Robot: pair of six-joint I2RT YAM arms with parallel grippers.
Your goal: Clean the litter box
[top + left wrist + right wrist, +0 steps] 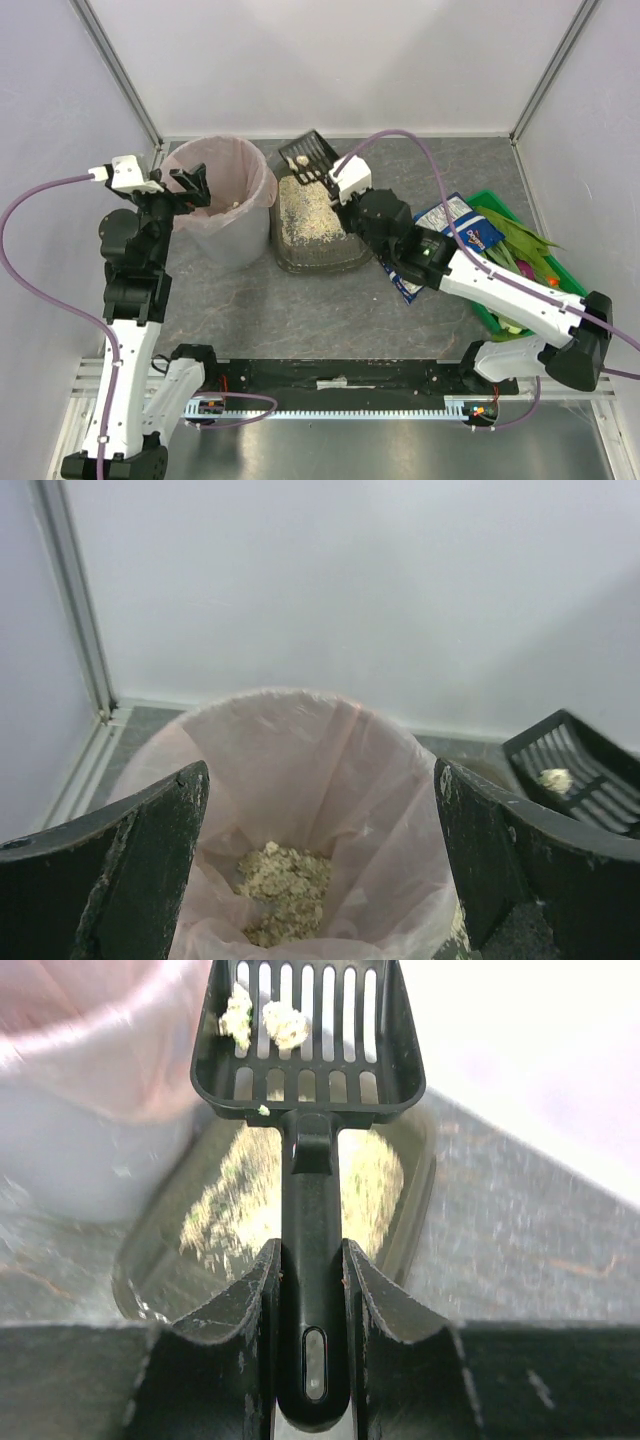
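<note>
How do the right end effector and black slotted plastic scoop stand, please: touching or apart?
Touching: right wrist view shows the right end effector clamping the black slotted plastic scoop by its handle.

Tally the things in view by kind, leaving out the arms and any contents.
Open containers: 3 (litter box, pink-lined bin, green crate)
Scoops: 1 (black slotted scoop)
Snack bags: 1 (blue bag)
Total: 5
</note>
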